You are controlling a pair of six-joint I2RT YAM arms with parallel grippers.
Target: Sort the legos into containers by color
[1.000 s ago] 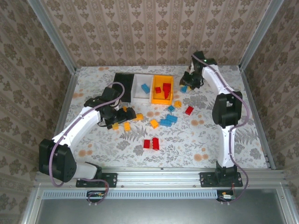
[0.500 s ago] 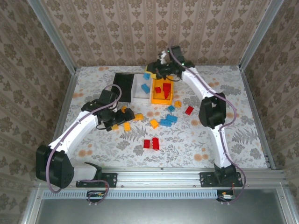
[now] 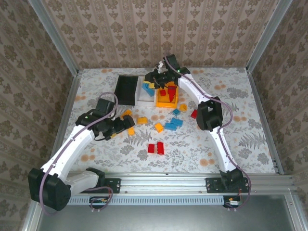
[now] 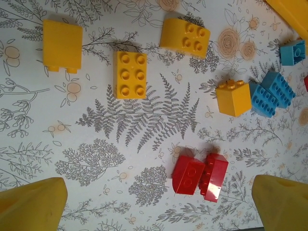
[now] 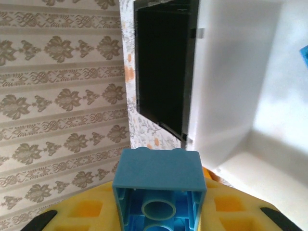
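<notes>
The left end effector (image 4: 156,203) hangs low over the left middle of the surface (image 3: 207,144), its fingers spread wide and holding nothing. Below it lie four yellow bricks (image 4: 130,74), well apart from one another. Two red bricks (image 4: 199,174) touch side by side toward the near edge, and a few blue bricks (image 4: 272,91) sit further right.

Along the far edge stand three bins in a row. The black bin (image 3: 126,89) is on the left and looks empty. The white bin (image 3: 143,100) is in the middle, and the orange bin (image 3: 167,102) on the right has red pieces in it.

The right end effector (image 5: 160,209) reaches over the white bin, clenched on a blue brick (image 5: 159,173). The brick's hollow underside faces the wrist camera. From above it is hard to tell whether the brick hangs over the bin's floor or over its far rim, so dropping it now could miss.

These bricks should handle as light, stiff and smooth-sided, with no give under the fingers. A grip is best taken across two flat opposite walls, squarely and near the middle. A hold on the studs or on a corner would probably let the slick plastic twist or pop free. They are not fragile, so a short drop into a bin should do no harm.
</notes>
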